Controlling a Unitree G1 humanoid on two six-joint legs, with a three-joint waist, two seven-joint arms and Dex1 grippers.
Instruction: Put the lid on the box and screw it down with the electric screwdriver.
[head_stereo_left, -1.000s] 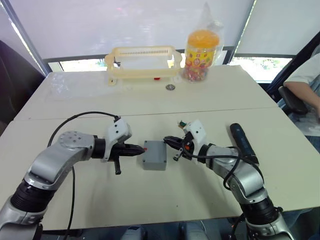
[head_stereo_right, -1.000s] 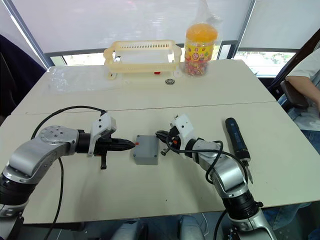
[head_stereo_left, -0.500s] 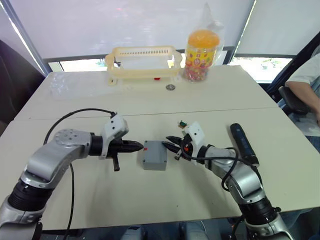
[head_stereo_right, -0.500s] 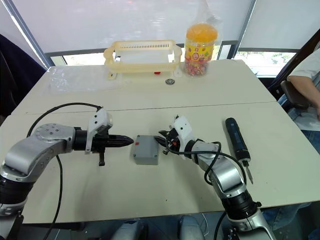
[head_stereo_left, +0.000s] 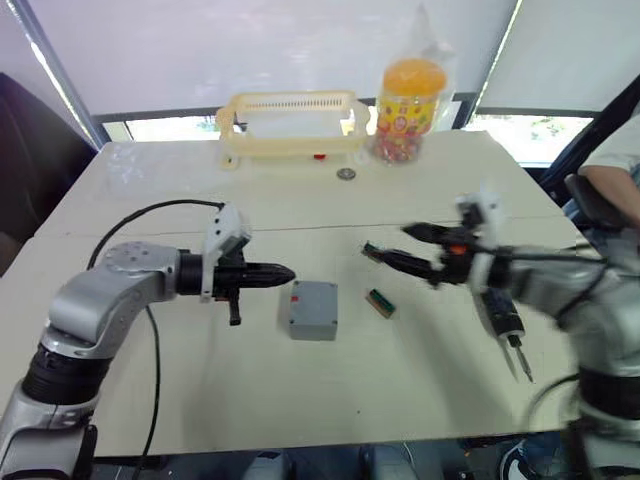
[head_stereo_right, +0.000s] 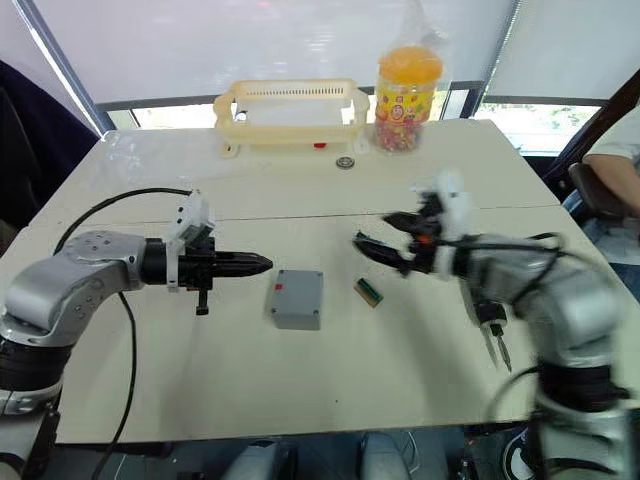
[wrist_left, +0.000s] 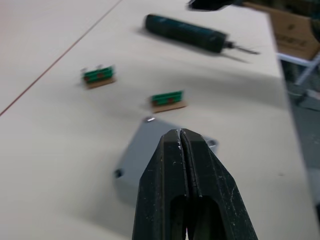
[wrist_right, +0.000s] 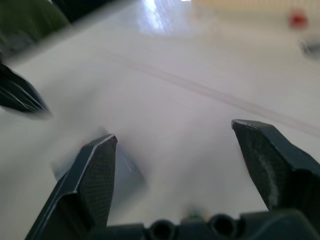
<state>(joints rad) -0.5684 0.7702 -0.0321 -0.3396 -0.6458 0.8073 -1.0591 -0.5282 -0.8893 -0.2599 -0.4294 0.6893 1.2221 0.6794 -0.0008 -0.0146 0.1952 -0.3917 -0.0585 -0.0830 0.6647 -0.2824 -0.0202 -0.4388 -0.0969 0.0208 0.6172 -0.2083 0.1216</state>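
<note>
The grey box with a small red mark sits in the middle of the near table. The lid is out of view as a separate piece. My left gripper is shut and empty, pointing at the box from its left with a small gap; in the left wrist view its closed fingers overlap the box. Blurred with motion, my right gripper hangs open and empty above the table, right of the box. The electric screwdriver lies on the table at the right, partly behind my right arm.
A small green circuit board lies just right of the box; the left wrist view has two such boards. At the far side stand a cream basket, a candy jar and a small metal ring. A person sits at the right.
My right gripper has opened wide and swung up and away from the box to the right. A green board now lies beside the box. The left gripper rose slightly.
</note>
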